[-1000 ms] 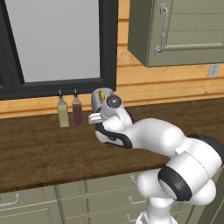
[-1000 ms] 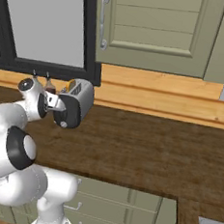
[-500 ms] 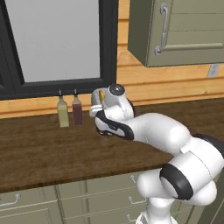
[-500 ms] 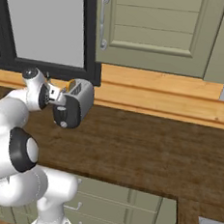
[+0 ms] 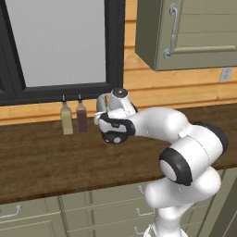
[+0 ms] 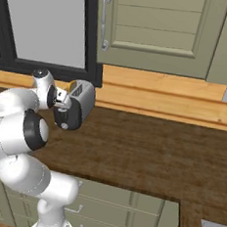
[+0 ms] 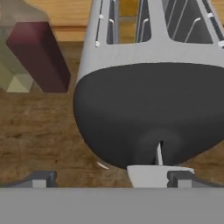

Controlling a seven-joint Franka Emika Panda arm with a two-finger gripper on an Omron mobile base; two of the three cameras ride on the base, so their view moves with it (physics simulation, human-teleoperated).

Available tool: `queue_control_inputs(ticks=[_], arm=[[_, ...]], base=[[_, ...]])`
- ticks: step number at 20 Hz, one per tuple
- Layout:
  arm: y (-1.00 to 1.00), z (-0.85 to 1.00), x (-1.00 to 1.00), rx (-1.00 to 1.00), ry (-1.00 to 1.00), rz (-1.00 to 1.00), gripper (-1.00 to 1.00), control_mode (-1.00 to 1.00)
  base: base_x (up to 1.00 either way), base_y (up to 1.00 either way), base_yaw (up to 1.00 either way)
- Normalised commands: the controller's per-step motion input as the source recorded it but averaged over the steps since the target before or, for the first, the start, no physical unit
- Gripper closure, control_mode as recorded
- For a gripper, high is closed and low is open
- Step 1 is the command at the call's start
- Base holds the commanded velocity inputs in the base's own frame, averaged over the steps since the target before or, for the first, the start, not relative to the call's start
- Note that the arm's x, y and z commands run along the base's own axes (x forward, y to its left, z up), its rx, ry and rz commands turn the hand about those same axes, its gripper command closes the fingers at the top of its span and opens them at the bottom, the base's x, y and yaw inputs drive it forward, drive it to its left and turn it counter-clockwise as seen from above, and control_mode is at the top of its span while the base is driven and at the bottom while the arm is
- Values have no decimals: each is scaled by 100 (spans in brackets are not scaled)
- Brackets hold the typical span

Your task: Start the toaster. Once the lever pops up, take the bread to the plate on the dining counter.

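Dark wood counter (image 6: 146,153), arm stretched fwd, jaws (image 7: 111,177) apart at toaster (image 6: 79,105) end panel.

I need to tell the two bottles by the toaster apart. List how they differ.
The left bottle is pale olive; the right bottle is dark maroon. The maroon one stands nearer the toaster; the olive one is farther off. Both are small, upright, thin-necked, side by side at the back of the counter.

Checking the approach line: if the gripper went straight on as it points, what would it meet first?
Probably the toaster: its black end panel lies dead ahead of the gripper, with the white lever just beyond the fingertips. The remaining gap is hard to judge.
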Motion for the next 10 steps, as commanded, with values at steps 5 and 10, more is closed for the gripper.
queue_control_inputs(ticks=[5,10], arm=[[5,-54,16,-2,4,0,-100,-100],[8,-57,14,-3,0,0,-100,-100]], base=[[0,0,0],[0,0,0]])
